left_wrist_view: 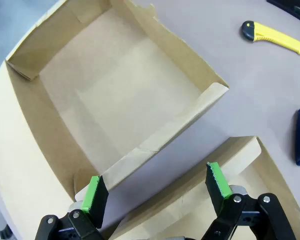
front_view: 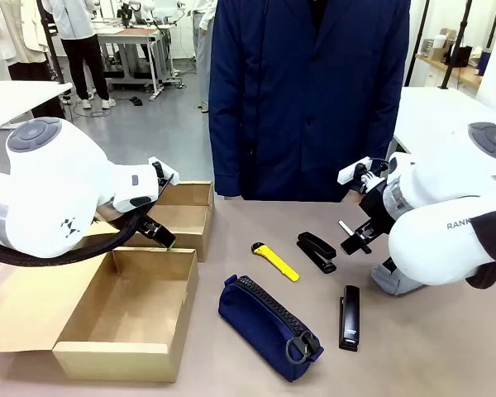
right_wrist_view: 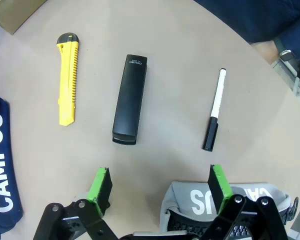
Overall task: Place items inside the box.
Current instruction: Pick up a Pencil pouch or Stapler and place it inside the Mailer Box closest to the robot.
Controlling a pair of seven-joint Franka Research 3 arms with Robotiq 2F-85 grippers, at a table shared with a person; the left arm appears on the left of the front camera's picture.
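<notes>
- Left hand (left_wrist_view: 155, 186) hung open, gripping nothing, over the strip of tabletop (left_wrist_view: 250, 85) between two cardboard boxes.
- One green fingertip (left_wrist_view: 93, 192) sat above the near wall of the short box (front_view: 186, 217). The other sat above the far wall of the long box (front_view: 124, 360).
- The long box lay open at the near left of the tabletop, its flap lid (front_view: 21, 310) folded out flat to the left. The short box stood just behind it, also open.
- The right hand (right_wrist_view: 160, 182) was open too and held nothing. It hung low over the right side of the tabletop, with one finger above a grey pouch (right_wrist_view: 270, 195) lettered in white.
- In the right wrist view, the knife (front_view: 275, 262), the far stapler (front_view: 317, 252) and a pen (right_wrist_view: 215, 110) lay ahead of that hand, side by side and apart.
- The pouch (front_view: 269, 327), navy and lettered "CAMPUS", lay at an angle near the middle of the tabletop. It was just right of the long box, with its zip on top.
- The near stapler (front_view: 350, 318) lay right of the pouch, not touching it.
- Pouch, knife and both staplers were all on the tabletop, outside the long box.
- A person (front_view: 306, 99) in a navy coat stood at the far side.
</notes>
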